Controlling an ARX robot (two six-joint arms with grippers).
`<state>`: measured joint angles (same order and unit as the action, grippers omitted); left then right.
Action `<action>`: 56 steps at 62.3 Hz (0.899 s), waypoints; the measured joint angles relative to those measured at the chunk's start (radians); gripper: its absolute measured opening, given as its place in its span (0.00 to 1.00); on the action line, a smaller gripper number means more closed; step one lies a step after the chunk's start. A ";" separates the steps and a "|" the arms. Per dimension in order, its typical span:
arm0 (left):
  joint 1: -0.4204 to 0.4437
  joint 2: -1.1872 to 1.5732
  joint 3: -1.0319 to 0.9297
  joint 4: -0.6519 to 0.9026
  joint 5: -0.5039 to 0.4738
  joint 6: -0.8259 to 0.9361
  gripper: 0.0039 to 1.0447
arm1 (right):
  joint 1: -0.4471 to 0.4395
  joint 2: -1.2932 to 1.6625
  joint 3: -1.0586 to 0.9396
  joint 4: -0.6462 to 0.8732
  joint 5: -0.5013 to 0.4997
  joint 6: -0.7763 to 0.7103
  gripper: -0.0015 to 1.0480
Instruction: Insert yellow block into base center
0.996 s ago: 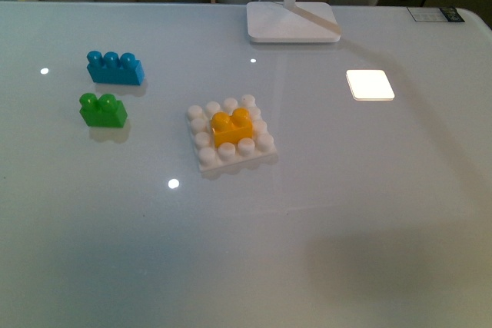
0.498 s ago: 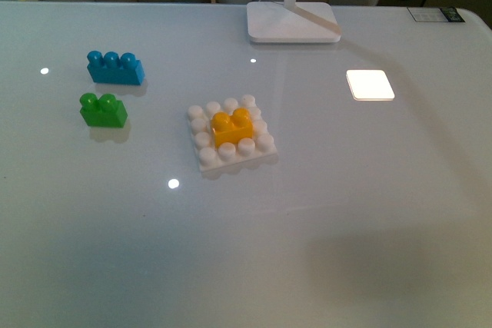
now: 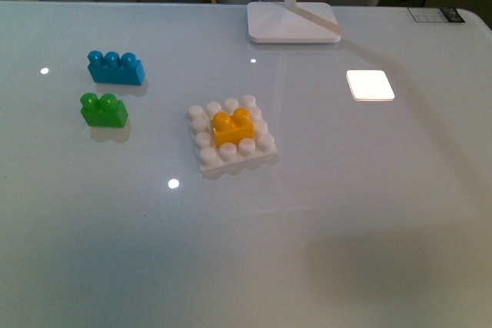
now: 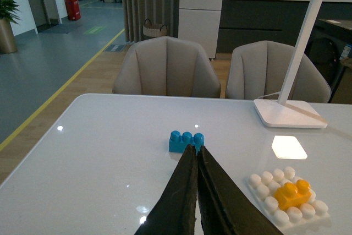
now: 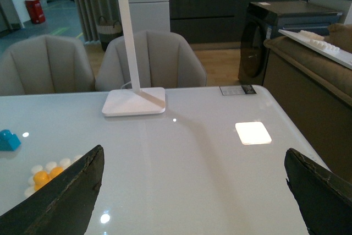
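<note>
The yellow block sits pressed onto the middle studs of the white base, near the table's centre. Neither arm shows in the front view. In the left wrist view my left gripper is shut with nothing in it, its tips pointing toward the blue brick; the yellow block and base lie off to one side of it. My right gripper is open and empty above bare table, with the yellow block and base far off at the picture's edge.
A blue three-stud brick and a green two-stud brick lie left of the base. A white lamp foot stands at the back, with a glowing white square to its right. Chairs stand behind the table.
</note>
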<state>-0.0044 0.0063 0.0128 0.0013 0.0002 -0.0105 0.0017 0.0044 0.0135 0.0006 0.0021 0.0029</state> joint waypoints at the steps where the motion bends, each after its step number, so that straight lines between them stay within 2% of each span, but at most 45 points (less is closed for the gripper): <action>1: 0.000 0.000 0.000 0.000 0.000 0.000 0.02 | 0.000 0.000 0.000 0.000 0.000 0.000 0.92; 15: 0.000 0.000 0.000 0.000 0.000 0.000 0.03 | 0.000 0.000 0.000 0.000 0.000 0.000 0.92; 46: 0.000 0.000 0.000 0.000 0.000 0.000 0.94 | 0.000 0.000 0.000 0.000 0.000 0.000 0.92; 56: 0.000 0.000 0.000 0.000 0.000 0.002 0.93 | 0.000 0.000 0.000 0.000 0.000 0.000 0.92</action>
<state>-0.0044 0.0063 0.0128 0.0013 0.0002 -0.0082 0.0017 0.0044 0.0135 0.0006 0.0021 0.0029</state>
